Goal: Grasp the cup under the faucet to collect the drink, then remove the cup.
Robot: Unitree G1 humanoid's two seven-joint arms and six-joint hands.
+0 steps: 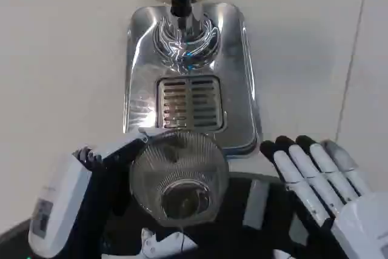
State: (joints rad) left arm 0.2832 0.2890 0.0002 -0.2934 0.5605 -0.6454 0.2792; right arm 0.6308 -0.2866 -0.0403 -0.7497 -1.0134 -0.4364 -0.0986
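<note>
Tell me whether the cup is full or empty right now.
Empty, as far as shows: the clear ribbed cup, held by the left hand, reveals its bare bottom with no liquid visible. It is short of the faucet.

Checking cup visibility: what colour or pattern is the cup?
Clear cup, finely ribbed sides, seen in the head view.

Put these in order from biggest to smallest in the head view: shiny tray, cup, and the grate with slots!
1. Shiny tray, clearly biggest.
2. Cup, held by the left hand; it sits nearer the camera, so it may look oversized.
3. Slotted grate, smallest.
</note>
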